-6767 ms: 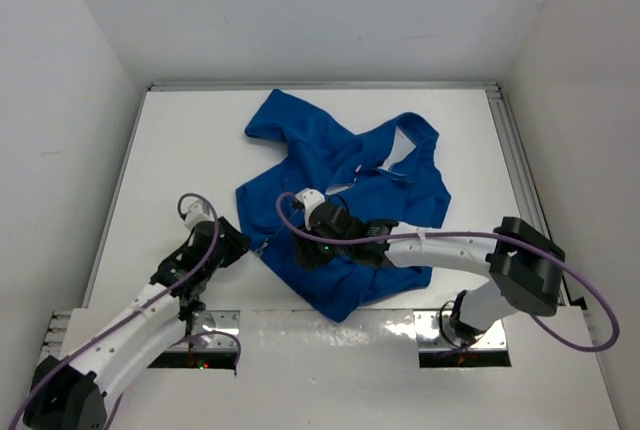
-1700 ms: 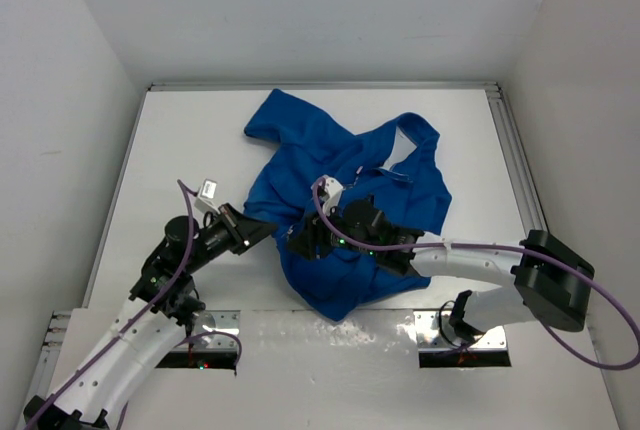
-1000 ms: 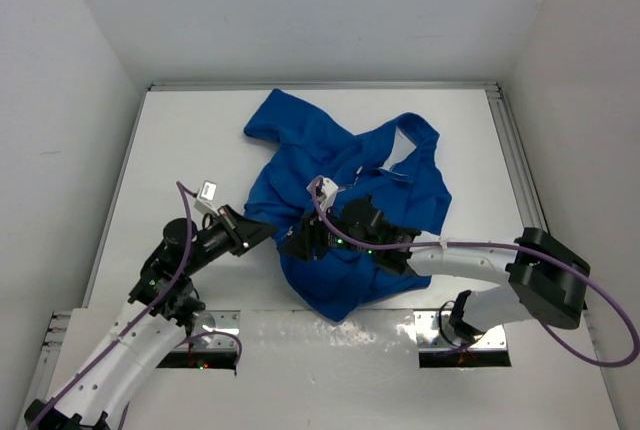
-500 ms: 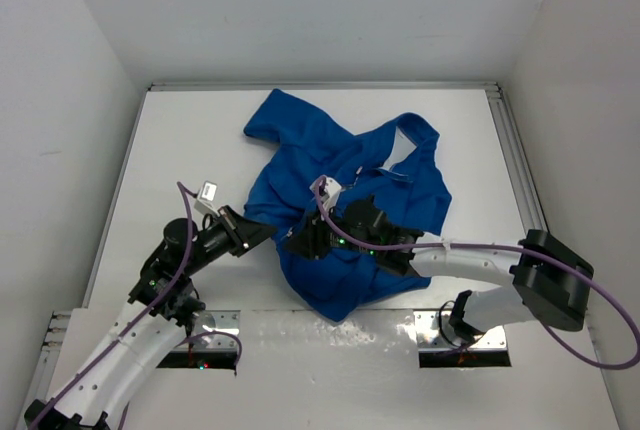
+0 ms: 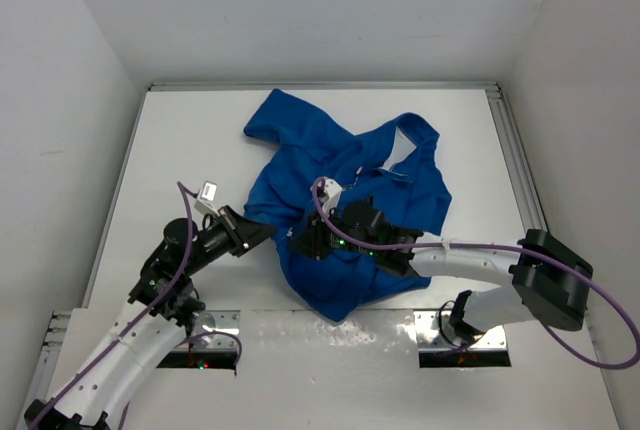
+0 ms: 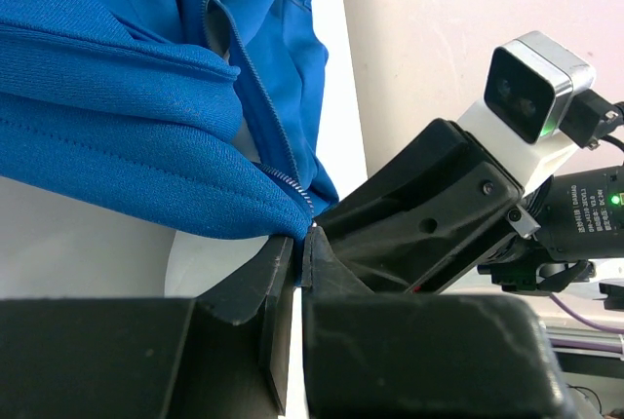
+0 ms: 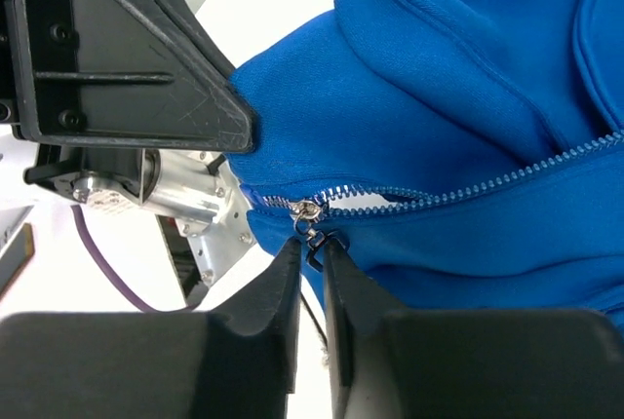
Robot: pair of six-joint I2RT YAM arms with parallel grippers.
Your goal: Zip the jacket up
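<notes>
Mid-frame in the right wrist view, the right gripper (image 7: 312,244) narrowly flanks the zipper pull (image 7: 314,232), grip unclear, so it may slip out; the left gripper (image 6: 300,242) is clamped on the hem of the jacket (image 7: 468,97).

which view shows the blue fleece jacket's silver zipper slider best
Right wrist: silver zipper slider sharp, just above the right end effector. Left wrist shows only zipper teeth; top view shows it tiny.

White table (image 5: 180,150), plain white walls (image 5: 300,10), aluminium rail (image 5: 515,160) along right edge, metal plates (image 5: 225,322) at near edge
</notes>
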